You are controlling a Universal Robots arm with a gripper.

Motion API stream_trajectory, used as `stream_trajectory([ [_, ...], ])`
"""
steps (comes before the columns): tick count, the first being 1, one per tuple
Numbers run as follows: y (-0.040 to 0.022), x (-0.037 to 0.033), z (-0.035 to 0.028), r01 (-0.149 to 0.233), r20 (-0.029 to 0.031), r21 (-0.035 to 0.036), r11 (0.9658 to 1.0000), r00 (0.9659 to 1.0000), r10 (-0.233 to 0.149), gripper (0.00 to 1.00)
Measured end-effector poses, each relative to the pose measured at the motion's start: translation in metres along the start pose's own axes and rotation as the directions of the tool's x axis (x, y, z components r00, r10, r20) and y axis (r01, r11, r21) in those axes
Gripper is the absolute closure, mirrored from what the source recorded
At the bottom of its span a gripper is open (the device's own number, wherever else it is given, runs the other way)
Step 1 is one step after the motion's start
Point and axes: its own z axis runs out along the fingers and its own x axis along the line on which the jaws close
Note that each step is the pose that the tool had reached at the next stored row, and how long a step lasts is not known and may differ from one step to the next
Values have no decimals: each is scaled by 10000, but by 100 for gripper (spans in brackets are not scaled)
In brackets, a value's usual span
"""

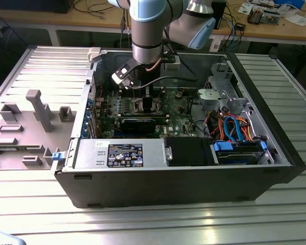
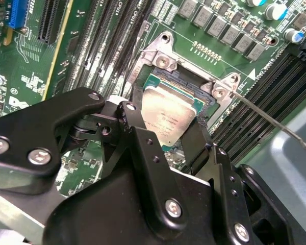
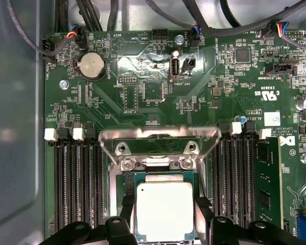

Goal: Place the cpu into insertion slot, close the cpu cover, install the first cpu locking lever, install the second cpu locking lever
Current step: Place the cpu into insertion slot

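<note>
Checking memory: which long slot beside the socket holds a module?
The outermost slot, past the cpu toward the blue connector: a green module stands in it; the others are bare black.

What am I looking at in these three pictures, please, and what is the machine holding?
It is a robot arm reaching into an open computer case that lies on a ribbed metal table. One picture is taken from outside. The other two come from cameras on the arm's wrist, looking at the green circuit board. The arm's gripper appears to hold a small silver chip by its edges, right at the square socket. The socket's metal cover stands flipped open beside it.
</note>
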Motion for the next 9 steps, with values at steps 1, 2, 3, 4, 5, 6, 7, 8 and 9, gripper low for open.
stream_trajectory([
  [1, -15, 4, -1, 19, 0, -1, 10000, 10000, -19, 45],
  [2, -21, 6, -1, 45, -2, -1, 10000, 10000, -45, 45],
  [3, -23, 7, 0, 52, -3, -2, 10000, 10000, -52, 45],
  [4, -23, 8, 1, 53, -1, -1, 10000, 10000, -53, 45],
  [5, -23, 8, 5, 53, 2, -2, 10000, 10000, -53, 45],
  [6, -24, 9, 9, 52, 24, -3, 10000, 10000, -52, 45],
  [7, -24, 10, 12, 54, 46, -1, 10000, 10000, -54, 45],
  [8, -24, 10, 15, 55, 62, 0, 10000, 10000, -55, 45],
  [9, -25, 12, 18, 55, 88, 1, 10000, 9999, -55, 45],
])
